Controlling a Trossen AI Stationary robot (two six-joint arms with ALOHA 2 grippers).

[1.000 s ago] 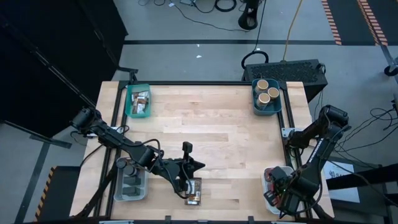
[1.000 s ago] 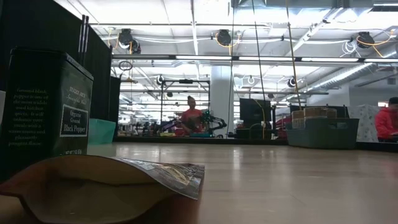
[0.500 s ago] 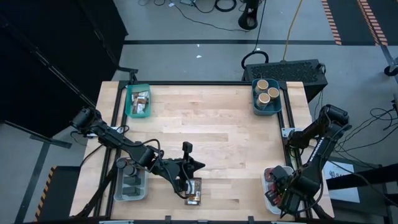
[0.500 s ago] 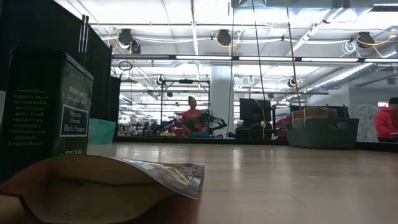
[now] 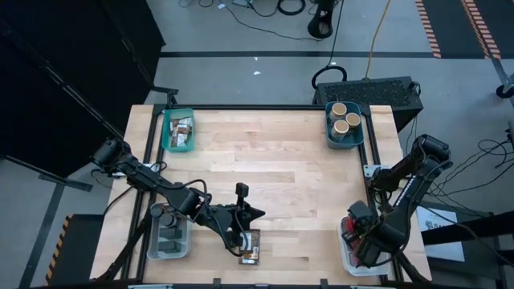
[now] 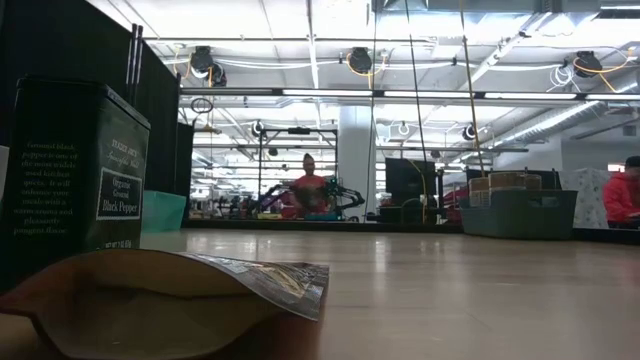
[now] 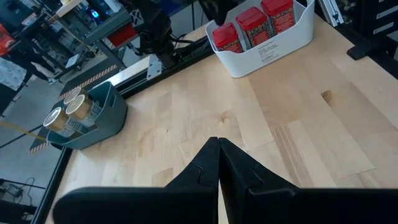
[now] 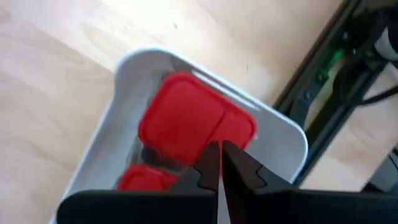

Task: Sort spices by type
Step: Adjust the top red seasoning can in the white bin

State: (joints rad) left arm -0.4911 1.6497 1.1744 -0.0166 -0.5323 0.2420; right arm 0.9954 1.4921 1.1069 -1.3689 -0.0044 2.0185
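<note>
The pale wooden table (image 5: 273, 160) carries four bins, one near each corner. The white plastic bin (image 7: 273, 46) at the right near corner holds red squarish tins (image 7: 252, 25) standing upright in a row; the right gripper (image 8: 219, 163) hangs just above them with its fingers pressed together and nothing between them. The teal bin (image 5: 344, 128) at the far right corner holds three tan round cylinders (image 5: 346, 117). The teal bin (image 5: 177, 131) at the far left corner holds brown printed packets. A clear bin (image 5: 169, 237) at the left near corner holds dark tins. The left gripper (image 7: 219, 155), fingers closed and empty, is raised well over the near middle of the table, beside a flat brown packet (image 5: 250, 247) lying loose and a dark green pepper tin (image 6: 75, 170).
</note>
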